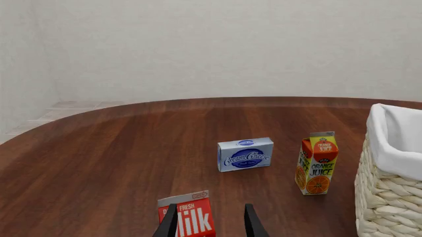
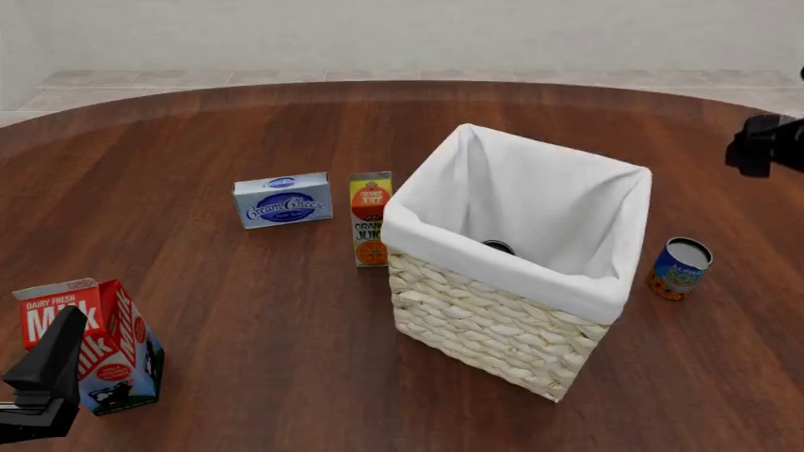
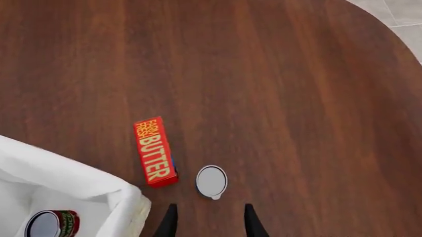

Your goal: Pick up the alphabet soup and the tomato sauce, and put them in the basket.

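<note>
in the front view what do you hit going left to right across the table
left gripper → milk carton → cream cheese box → orange juice carton → basket → alphabet soup. The right arm enters at the far right edge.

The left gripper shows only as two dark fingers held apart with nothing between them. Just beyond them stands a red milk carton, partly cut off by the picture's edge. Farther out on the brown tabletop lies a blue cream cheese box, and near it an orange juice carton stands upright. Just beside the juice is the wicker basket with its white lining; whether they touch is hard to tell.
</note>
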Motion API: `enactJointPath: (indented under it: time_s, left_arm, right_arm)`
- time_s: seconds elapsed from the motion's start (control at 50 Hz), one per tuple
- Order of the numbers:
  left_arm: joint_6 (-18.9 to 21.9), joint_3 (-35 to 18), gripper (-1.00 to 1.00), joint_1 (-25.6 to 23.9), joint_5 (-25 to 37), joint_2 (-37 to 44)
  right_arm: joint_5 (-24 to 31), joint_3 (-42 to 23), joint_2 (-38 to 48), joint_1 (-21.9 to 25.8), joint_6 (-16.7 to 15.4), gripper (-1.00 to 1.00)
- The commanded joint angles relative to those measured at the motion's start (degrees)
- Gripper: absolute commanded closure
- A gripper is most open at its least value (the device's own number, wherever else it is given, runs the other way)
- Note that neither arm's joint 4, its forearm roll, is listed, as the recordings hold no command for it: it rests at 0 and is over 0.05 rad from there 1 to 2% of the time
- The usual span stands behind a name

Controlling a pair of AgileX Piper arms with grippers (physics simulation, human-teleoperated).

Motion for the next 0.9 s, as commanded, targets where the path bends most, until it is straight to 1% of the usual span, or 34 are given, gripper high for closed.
enactJointPath:
  time_s: [0.02, 0.18, 0.42, 0.56, 0.66, 0.9]
  left_arm:
    - [0.0, 0.0, -1.0, 0.0, 0.0, 0.0]
    - [0.0, 0.0, -1.0, 0.0, 0.0, 0.0]
    - [0.0, 0.0, -1.0, 0.0, 0.0, 0.0]
    - [0.0, 0.0, -1.0, 0.0, 0.0, 0.0]
    - [0.0, 0.0, -1.0, 0.0, 0.0, 0.0]
    - [0.0, 0.0, -1.0, 0.0, 0.0, 0.0]
  right_arm:
    - [-2.28, 1.75, 0.82, -0.56, 0.93, -1.0]
    - [-4.48, 3.44, 2.23, -1.36, 0.41, -1.0]
    - [-7.62, 6.29, 3.8, -0.84, -0.17, -1.0]
    - [-9.99, 8.13, 5.17, -0.45, 0.5, -1.0]
    - [-10.73, 8.76, 5.54, -0.11, 0.86, -1.0]
    - [-13.95, 11.16, 7.29, -0.58, 0.28, -1.0]
